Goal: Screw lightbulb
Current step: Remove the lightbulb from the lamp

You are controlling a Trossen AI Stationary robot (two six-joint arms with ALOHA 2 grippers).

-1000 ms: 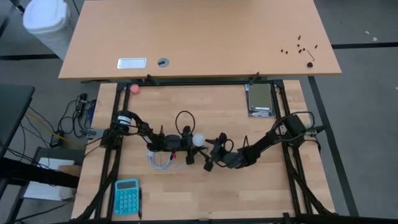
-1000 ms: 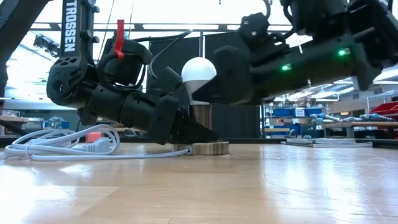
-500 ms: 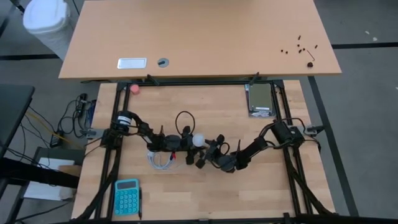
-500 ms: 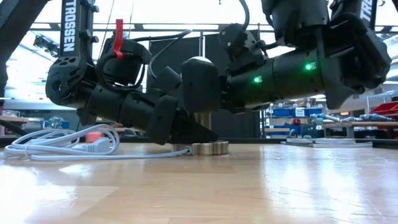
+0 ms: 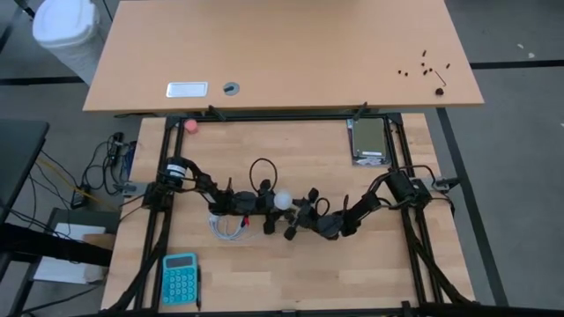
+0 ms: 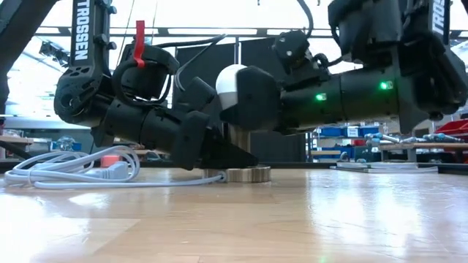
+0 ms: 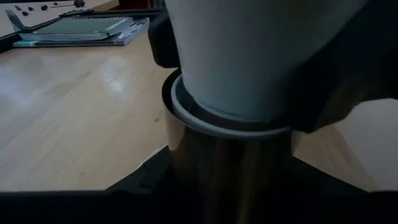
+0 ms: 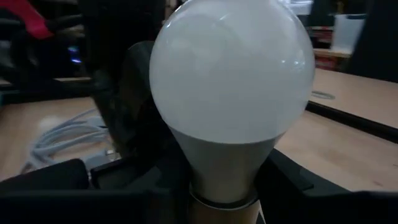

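The white lightbulb (image 5: 283, 200) stands upright in a metal socket (image 6: 238, 140) at mid-table, its base hidden inside the socket's collar (image 7: 217, 121). The socket's round foot (image 6: 238, 174) rests on the wood. My left gripper (image 5: 267, 206) reaches in from the table's left and is shut on the socket. My right gripper (image 5: 291, 208) comes from the right and is shut on the bulb; in the low view its finger (image 6: 256, 98) covers only the right part of the globe (image 6: 227, 82). My left gripper pinches the socket's metal barrel (image 7: 230, 171) between its two fingers (image 7: 146, 177), low down near the table. The fingers come from the table's left, sloping slightly down. The socket stands upright on its foot. My right gripper grips the bulb's tapered neck (image 8: 219, 171) below the globe (image 8: 230, 81), one finger (image 8: 292, 183) on each side. The fingers lie level and come from the table's right and near side. The bulb stands upright in the socket.
The socket's white cord (image 5: 227, 226) lies coiled left of it. A blue calculator (image 5: 180, 277) sits near the front left edge, a pink ball (image 5: 191, 125) at the far left, and a flat grey device (image 5: 369, 141) at the far right.
My right gripper has sunk a little and tipped level at the bulb, and its fingers have shut on the bulb, whose globe stood uncovered in the low view a second ago. The bulb and the socket have stayed in place.
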